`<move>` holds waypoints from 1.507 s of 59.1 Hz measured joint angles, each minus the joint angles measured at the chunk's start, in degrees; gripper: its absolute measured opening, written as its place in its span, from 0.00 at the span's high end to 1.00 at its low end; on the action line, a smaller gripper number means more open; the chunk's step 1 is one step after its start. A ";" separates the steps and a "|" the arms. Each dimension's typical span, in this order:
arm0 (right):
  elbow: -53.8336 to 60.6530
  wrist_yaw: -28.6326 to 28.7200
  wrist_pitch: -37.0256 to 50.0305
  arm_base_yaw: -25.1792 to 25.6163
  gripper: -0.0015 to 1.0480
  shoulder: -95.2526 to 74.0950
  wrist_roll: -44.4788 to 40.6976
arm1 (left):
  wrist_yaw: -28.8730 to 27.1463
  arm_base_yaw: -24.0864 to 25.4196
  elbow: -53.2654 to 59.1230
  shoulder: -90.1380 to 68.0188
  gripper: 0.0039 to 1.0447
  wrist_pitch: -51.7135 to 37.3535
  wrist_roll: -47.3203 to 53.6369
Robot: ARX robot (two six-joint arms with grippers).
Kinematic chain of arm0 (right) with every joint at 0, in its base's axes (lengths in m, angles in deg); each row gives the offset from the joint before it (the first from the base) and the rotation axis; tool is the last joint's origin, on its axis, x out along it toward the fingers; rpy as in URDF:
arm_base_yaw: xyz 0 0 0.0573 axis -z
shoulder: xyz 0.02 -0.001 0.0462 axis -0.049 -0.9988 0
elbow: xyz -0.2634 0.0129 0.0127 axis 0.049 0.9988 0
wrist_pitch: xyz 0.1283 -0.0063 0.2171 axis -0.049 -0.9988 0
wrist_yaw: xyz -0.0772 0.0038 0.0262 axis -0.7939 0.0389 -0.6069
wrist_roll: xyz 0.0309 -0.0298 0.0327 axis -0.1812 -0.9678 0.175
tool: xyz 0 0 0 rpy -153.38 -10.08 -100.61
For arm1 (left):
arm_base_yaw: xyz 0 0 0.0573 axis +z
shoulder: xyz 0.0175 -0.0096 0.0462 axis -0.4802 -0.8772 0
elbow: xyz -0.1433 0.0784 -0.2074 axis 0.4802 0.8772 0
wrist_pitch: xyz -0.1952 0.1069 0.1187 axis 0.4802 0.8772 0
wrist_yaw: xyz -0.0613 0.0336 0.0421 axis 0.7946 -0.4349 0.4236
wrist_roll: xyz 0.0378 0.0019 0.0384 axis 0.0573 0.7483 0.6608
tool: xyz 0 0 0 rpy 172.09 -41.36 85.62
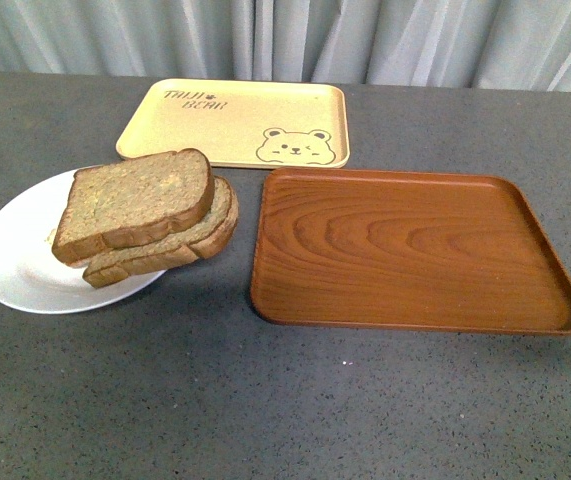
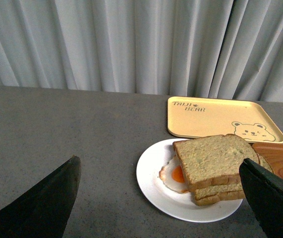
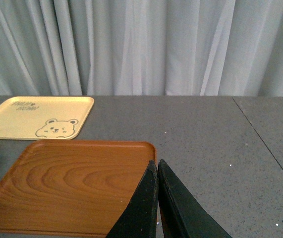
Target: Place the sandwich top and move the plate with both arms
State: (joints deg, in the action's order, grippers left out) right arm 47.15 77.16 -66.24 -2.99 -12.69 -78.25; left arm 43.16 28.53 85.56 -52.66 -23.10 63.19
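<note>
- My left gripper (image 2: 159,162) is spread wide, with one dark finger (image 2: 42,203) on each side of its wrist view and nothing between them.
- The plate (image 2: 151,191) sits on the grey table (image 2: 57,129) ahead of that gripper, in line with the gap between the fingers and a little towards one of them.
- The sandwich top (image 2: 213,158) lies flat on the stack on that plate, ahead of the left fingertips and clear of them.
- It rests on a second brown slice (image 1: 170,250), whose rounded end pokes out beyond it on the side facing the wooden tray.
- A fried egg (image 2: 173,174) peeks out from under the bread on the side away from that tray, with its yolk showing.
- My right gripper (image 3: 157,163) is pressed together, finger against finger, and pinches nothing.
- The brown wood-grain tray (image 3: 72,183) lies right in front of the right gripper. The fingertips show against one of its corners, but I cannot tell whether they touch it.
- The pale yellow bear-print tray (image 3: 37,116) lies further out from both grippers, beyond the wooden tray and the plate.
- In the front view the plate (image 1: 15,260) is just beside the wooden tray (image 1: 415,250) without touching it, the sandwich top (image 1: 135,200) is uppermost, and neither arm is in view.
</note>
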 joint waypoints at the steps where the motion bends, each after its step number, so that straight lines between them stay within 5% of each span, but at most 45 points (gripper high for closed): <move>1: 0.00 0.00 -0.37 0.00 0.98 0.37 0.00 | 0.00 0.00 0.00 0.00 0.08 0.00 0.00; 17: -0.02 -0.02 -5.46 0.00 0.98 5.42 0.00 | 0.00 0.00 0.00 0.00 0.08 0.00 0.00; 22: -0.02 0.00 -14.51 0.00 0.98 12.74 0.00 | 0.00 0.00 0.00 0.00 0.08 0.00 0.00; 38: -0.02 0.11 -15.39 0.00 0.98 15.02 0.00 | 0.00 0.00 0.00 0.00 0.08 0.00 0.00; 47: -0.02 0.11 -15.41 0.00 0.75 15.08 -0.07 | 1.86 0.48 -0.33 -0.72 0.08 0.96 -0.13; 52: -0.02 0.11 -15.41 0.00 0.62 15.10 -0.07 | 21.20 4.37 -8.17 -13.42 0.08 17.07 -2.32; 55: -0.02 0.11 -15.41 -0.02 0.53 15.12 -0.04 | 26.43 3.72 -10.40 -20.37 0.08 18.05 -4.33; 70: -0.02 0.11 -15.45 0.00 0.09 15.17 -0.04 | 27.41 5.46 -19.69 -57.83 0.08 -7.74 -16.50; 89: -0.02 0.09 -15.45 0.00 0.09 15.17 -0.04 | 27.08 12.52 -30.18 -89.22 0.08 -23.04 -30.21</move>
State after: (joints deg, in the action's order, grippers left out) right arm 47.13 77.25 -81.70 -2.99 2.48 -78.30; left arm 70.25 41.06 55.37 -141.88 -46.14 32.98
